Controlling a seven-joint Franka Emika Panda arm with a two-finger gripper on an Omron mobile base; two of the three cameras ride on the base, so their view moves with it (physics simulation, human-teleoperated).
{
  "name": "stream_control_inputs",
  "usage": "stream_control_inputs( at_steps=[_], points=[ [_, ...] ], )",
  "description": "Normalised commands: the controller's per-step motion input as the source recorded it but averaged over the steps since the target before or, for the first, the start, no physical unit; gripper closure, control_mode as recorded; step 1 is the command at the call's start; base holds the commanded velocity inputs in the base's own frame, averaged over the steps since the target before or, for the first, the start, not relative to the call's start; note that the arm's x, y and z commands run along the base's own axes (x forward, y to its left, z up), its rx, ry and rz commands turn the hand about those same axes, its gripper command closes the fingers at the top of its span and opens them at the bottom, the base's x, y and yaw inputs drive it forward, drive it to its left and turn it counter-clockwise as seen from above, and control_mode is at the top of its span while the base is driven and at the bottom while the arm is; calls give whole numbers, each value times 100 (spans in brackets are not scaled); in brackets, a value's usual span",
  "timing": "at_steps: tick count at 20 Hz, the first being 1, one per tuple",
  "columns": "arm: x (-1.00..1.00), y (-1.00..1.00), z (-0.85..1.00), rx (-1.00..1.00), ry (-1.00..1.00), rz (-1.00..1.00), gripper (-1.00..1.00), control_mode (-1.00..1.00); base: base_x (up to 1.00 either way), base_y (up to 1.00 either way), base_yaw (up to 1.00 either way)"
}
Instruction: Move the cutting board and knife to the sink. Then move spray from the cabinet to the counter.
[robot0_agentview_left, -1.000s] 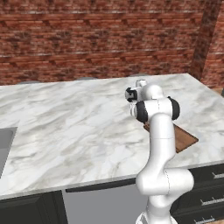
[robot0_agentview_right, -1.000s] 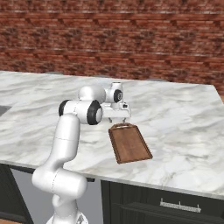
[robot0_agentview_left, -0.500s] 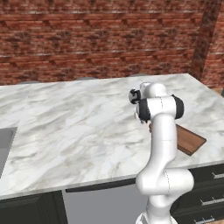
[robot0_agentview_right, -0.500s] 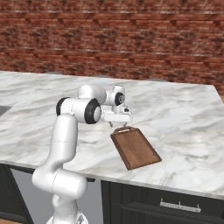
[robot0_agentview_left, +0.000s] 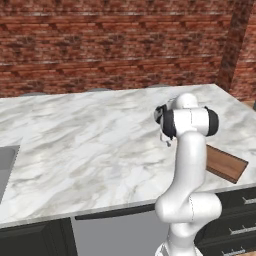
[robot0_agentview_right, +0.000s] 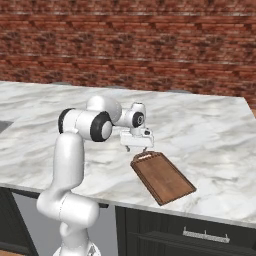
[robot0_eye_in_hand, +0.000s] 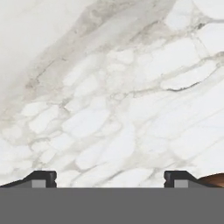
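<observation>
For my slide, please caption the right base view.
Open gripper hovers beside the cutting board handle on the marble counter.

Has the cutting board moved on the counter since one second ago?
Yes. In the right base view the cutting board has slid right and nearer to the front edge of the counter, while the brick wall stays in place.

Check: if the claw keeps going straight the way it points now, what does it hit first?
Likely bare counter. The open claw points down beside the cutting board handle end; the board just edges the hand view, so contact is uncertain.
</observation>
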Motion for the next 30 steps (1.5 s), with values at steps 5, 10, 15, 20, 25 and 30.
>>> stream_control_inputs(
  at_steps=[5,10,15,20,25,30],
  points=[
    [-100,-34,-50,0,-3,0,-100,-100,0,0,0],
    [-100,-40,-50,0,-3,0,-100,-100,0,0,0],
    [-100,-38,-47,0,-3,0,-100,-100,0,0,0],
    [-23,-5,-5,0,0,0,-100,-100,0,0,0],
    [5,3,69,0,-18,-4,-100,-100,0,0,0],
    [3,11,100,0,-34,-16,-100,-100,0,0,0]
  ],
)
